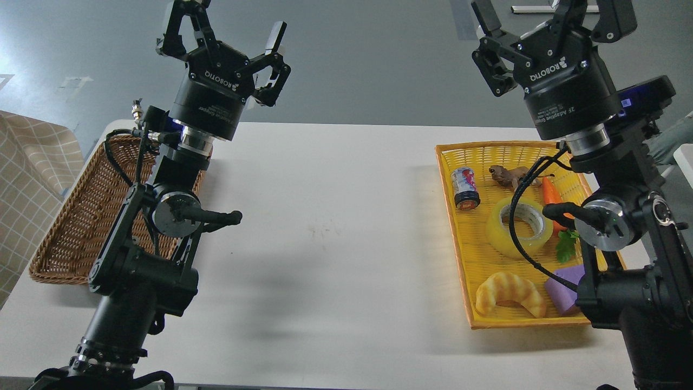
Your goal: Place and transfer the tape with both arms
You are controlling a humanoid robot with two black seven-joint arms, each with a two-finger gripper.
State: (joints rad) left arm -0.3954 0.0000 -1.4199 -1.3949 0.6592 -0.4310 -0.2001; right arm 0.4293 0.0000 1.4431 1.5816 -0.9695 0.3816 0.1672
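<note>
The tape (518, 226), a wide translucent yellow roll with a white-grey core, lies flat in the yellow tray (460, 238) at the right, partly crossed by a black cable. My left gripper (230, 27) is raised high above the far left of the table, open and empty. My right gripper (547, 13) is raised high above the tray's far end, open and empty, its fingertips partly cut off by the top edge.
A brown wicker basket (81, 216) stands at the left behind my left arm. The tray also holds a small can (465, 188), a brown figure (509, 175), a carrot (552, 195), a croissant (510, 293) and a purple block (564, 288). The white table (335, 227) lies between them.
</note>
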